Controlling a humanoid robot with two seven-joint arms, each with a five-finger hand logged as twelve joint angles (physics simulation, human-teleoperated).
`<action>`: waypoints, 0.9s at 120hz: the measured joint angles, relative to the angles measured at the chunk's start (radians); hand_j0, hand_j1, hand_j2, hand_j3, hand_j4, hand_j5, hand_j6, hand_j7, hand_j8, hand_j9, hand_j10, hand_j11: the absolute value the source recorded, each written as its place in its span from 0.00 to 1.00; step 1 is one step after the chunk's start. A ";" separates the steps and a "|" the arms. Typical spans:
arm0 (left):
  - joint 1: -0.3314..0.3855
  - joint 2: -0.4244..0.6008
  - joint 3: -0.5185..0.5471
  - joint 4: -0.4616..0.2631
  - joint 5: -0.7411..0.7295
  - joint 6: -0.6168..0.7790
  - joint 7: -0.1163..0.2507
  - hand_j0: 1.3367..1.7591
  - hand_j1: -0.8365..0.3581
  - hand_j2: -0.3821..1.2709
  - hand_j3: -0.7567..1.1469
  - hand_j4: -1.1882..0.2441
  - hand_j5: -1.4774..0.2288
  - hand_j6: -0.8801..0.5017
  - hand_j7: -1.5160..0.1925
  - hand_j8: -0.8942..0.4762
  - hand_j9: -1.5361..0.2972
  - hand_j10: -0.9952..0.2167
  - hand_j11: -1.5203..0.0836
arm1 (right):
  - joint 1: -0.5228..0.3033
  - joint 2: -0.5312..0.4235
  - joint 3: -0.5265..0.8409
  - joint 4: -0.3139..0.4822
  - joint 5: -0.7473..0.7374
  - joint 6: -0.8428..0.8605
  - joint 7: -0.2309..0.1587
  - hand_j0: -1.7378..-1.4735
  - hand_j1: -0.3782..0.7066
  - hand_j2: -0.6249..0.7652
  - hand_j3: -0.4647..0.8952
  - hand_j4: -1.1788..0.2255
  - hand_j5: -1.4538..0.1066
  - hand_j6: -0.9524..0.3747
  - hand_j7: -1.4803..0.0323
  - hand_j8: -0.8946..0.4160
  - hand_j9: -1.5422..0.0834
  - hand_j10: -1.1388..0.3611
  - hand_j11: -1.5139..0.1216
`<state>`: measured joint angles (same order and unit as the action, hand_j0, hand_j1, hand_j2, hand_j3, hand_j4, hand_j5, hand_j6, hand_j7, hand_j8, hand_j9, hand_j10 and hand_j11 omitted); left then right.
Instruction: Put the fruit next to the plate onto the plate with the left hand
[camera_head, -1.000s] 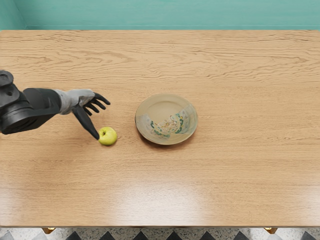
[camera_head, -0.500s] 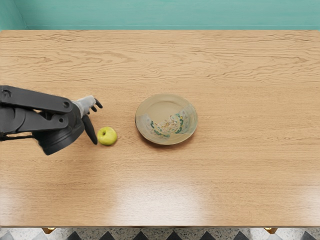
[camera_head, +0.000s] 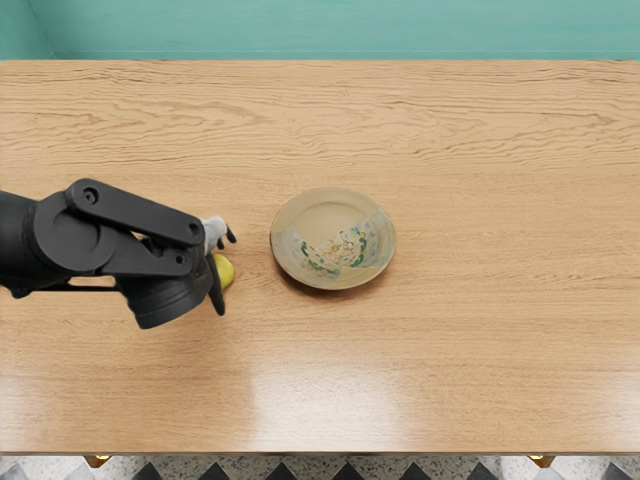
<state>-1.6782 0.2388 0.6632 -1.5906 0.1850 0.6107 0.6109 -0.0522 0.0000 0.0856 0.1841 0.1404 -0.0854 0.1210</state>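
A small yellow-green apple (camera_head: 226, 270) lies on the wooden table just left of the patterned plate (camera_head: 290, 212). Only its right edge shows, because the dark forearm of my left arm (camera_head: 110, 245) covers the rest. My left hand (camera_head: 219, 266) straddles the apple. Its fingertips (camera_head: 226, 236) show on the far side and its thumb (camera_head: 216, 298) on the near side. Both stand a little off the fruit, so the hand is open. The plate holds nothing. My right arm is out of view.
The table's front edge (camera_head: 320, 450) runs along the bottom of the view, and a teal wall (camera_head: 320, 25) stands behind the far edge.
My left arm has swung right and forward, and the forearm now covers most of the apple. The hand has moved from beside the apple to over it. Apple and plate have not moved.
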 joint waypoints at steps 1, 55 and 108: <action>0.000 0.000 0.000 0.000 -0.001 0.000 0.000 0.76 0.74 0.26 0.40 0.66 0.68 0.46 0.70 0.47 0.66 0.62 0.75 | 0.000 0.000 0.000 0.000 0.000 0.000 0.000 0.30 0.07 0.44 0.34 0.81 0.90 0.69 0.95 0.66 0.92 0.74 0.90; -0.040 -0.036 0.045 0.003 -0.044 0.000 0.000 0.76 0.68 0.27 0.40 0.61 0.63 0.41 0.65 0.43 0.62 0.57 0.70 | 0.001 0.000 0.000 -0.001 0.000 0.000 0.001 0.30 0.07 0.44 0.34 0.81 0.90 0.69 0.95 0.66 0.92 0.74 0.90; -0.041 -0.069 0.071 0.025 -0.049 0.000 0.000 0.76 0.49 0.31 0.40 0.47 0.47 0.28 0.49 0.29 0.47 0.39 0.52 | 0.001 0.000 0.000 -0.001 0.000 0.000 0.002 0.30 0.07 0.44 0.34 0.81 0.90 0.69 0.95 0.66 0.92 0.74 0.90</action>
<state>-1.7196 0.1702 0.7338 -1.5654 0.1358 0.6109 0.6110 -0.0512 0.0000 0.0859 0.1831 0.1402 -0.0856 0.1226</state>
